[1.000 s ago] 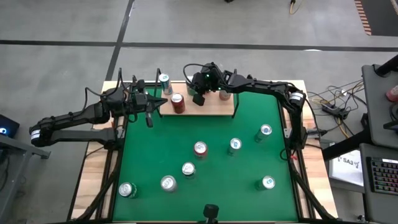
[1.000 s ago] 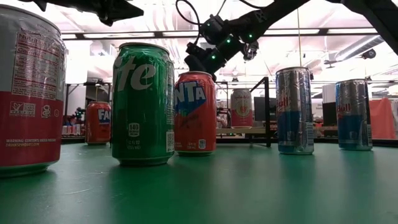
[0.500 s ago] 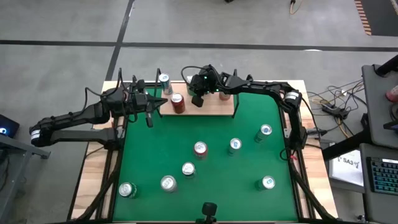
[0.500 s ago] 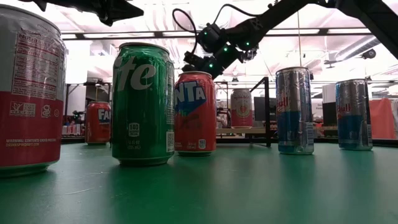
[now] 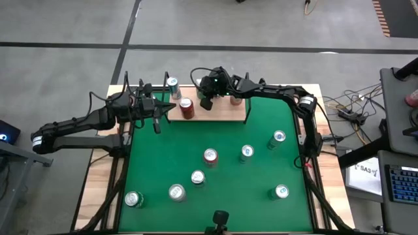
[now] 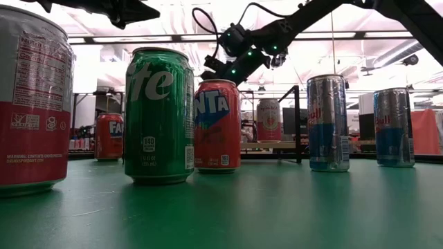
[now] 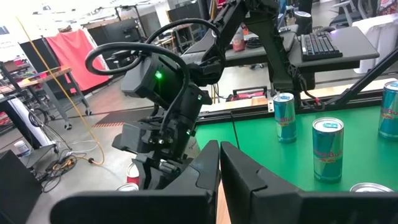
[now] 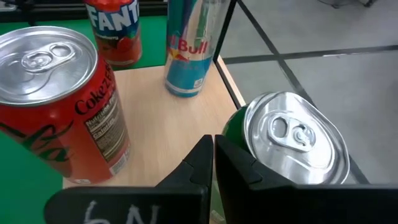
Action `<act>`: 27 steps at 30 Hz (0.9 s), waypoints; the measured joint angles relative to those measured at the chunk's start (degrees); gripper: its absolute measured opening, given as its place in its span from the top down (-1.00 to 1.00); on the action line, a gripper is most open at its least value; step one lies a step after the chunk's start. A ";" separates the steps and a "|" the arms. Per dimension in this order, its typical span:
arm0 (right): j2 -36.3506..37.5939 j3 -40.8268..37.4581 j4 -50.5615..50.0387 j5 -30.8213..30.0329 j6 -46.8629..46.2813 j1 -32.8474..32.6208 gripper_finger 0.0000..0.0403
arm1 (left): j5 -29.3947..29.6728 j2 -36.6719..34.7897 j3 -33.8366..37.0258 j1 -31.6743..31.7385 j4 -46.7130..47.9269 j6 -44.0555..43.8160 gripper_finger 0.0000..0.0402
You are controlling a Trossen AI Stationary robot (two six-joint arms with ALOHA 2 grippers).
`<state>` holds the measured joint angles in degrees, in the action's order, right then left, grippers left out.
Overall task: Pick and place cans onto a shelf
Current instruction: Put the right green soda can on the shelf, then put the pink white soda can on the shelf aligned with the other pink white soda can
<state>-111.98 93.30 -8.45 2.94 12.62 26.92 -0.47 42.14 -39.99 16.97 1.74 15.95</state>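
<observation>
On the green table [image 5: 261,176] eight cans wait; five stand on the shelf [image 5: 225,112] under my empty, closed right gripper [image 5: 206,103], my left gripper [image 5: 171,106] closed beside it.

Grey concrete floor [image 5: 261,26] crossed by dark seam lines surrounds the green-topped, wood-edged counter [image 5: 222,163]. A side desk carries a black computer keyboard [image 5: 400,186], with tangled cables [image 5: 349,108] nearby. A red fabric screen [image 7: 68,56] stands beneath bright ceiling strip lights [image 6: 173,39].
</observation>
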 joint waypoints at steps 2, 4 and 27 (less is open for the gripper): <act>0.00 0.00 0.01 -0.02 -0.01 0.00 0.96 | 0.00 0.02 0.00 0.00 0.00 -0.01 1.00; 0.00 0.00 0.01 0.00 0.01 0.00 0.96 | 0.00 0.02 0.00 -0.01 0.00 0.02 1.00; 14.34 0.07 -15.10 0.26 -10.52 -9.31 0.96 | -5.10 0.36 0.04 -4.10 2.88 -7.45 1.00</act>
<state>-97.64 93.36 -23.56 3.20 2.09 17.61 -5.57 42.50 -39.94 12.87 4.62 8.51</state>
